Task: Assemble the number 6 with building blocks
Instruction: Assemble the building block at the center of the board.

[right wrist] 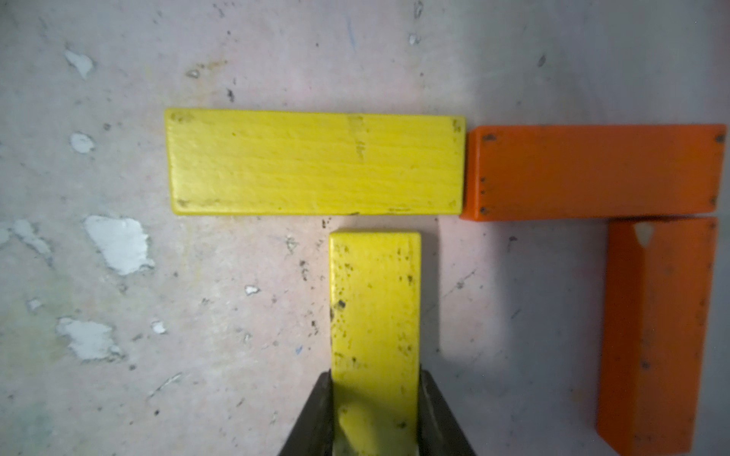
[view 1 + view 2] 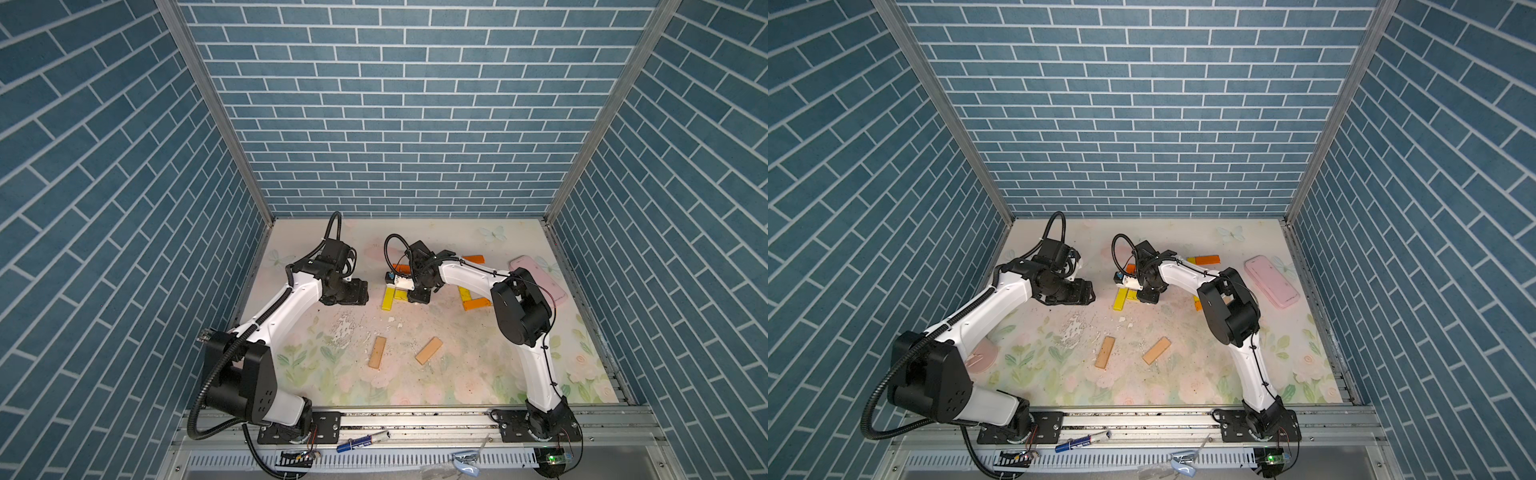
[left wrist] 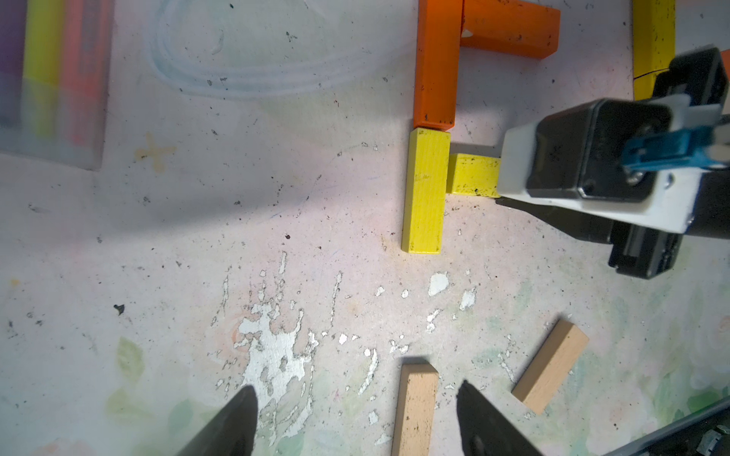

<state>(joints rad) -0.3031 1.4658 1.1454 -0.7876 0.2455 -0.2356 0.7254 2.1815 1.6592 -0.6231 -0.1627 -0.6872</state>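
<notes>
My right gripper [image 1: 375, 379] is shut on one end of a yellow building block [image 1: 375, 316], low over the mat. The block's free end stands just short of the long side of a flat yellow block [image 1: 316, 162], forming a T. An orange block [image 1: 592, 171] continues the flat yellow one, and a second orange block [image 1: 655, 335] turns off its far end. In a top view this group sits under the right gripper [image 2: 417, 297]. My left gripper [image 3: 355, 389] hangs open to the left [image 2: 353, 291], holding nothing. Two tan blocks [image 2: 377, 352] [image 2: 429, 350] lie loose nearer the front.
More orange blocks [image 2: 476, 304] [image 2: 473, 259] and a yellow one [image 2: 464, 293] lie under the right arm. A pink case [image 2: 538, 280] rests at the right wall. A clear pack of pastel sticks [image 3: 51, 79] lies to the far left. The mat's paint is chipped mid-table [image 2: 345, 328].
</notes>
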